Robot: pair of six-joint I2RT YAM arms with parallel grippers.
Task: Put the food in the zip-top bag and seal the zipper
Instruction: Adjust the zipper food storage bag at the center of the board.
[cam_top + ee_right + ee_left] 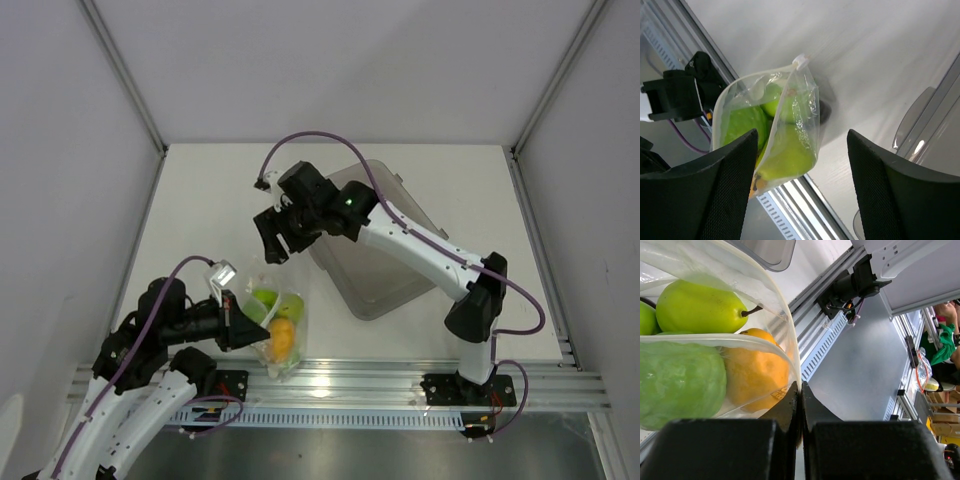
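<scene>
Our left claw (pixel 240 328) clamps the zip-top bag (pixel 280 338) near the bench's (pixel 200 200) front edge; our spread right claw (pixel 278 245) hovers farther back.

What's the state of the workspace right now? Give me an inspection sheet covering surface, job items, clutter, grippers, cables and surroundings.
Surface: white table, no loose food seen.
Job's things: zip-top bag near the front edge, holding a green pear, an orange citrus and other green pieces; whether it is sealed cannot be told.
Clutter: grey bin at centre right.
Grippers: left gripper shut on the bag's edge; right gripper open, holding nothing, above the table.
Cables: purple cable along each arm.
Surroundings: white walls; metal rail along the near edge.
</scene>
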